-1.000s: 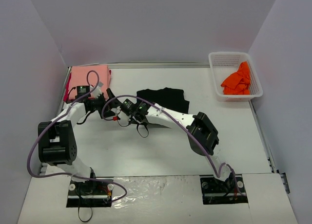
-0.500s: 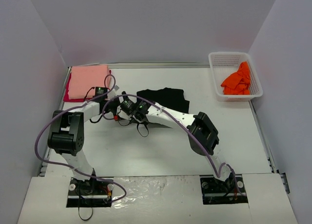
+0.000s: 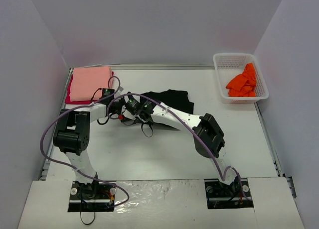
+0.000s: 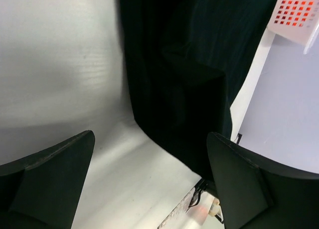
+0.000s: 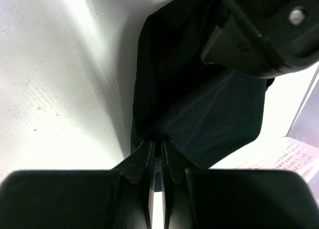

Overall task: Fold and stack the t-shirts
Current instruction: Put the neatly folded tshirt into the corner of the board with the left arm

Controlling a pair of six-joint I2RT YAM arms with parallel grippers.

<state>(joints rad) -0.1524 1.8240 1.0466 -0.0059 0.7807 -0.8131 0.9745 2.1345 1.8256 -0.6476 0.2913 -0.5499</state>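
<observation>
We are pinching a bunched edge of the black t-shirt (image 5: 219, 124) with the right claw (image 5: 157, 139), jaws pressed tight on the cloth, probably to lift that side for a fold. The left claw (image 4: 150, 139) is hanging fully spread just above the same shirt, gripping nothing, likely ready for another edge. The shirt is lying rumpled mid-frame on the white surface (image 3: 164, 154). Upper left, the salmon-pink t-shirt (image 3: 89, 82) is resting folded atop the red t-shirt (image 3: 68, 97), starting the stack. Upper right, the orange t-shirt (image 3: 242, 81) is waiting crumpled in the mesh basket (image 3: 232, 59). Plain grey walls (image 3: 149, 25) are enclosing everything.
</observation>
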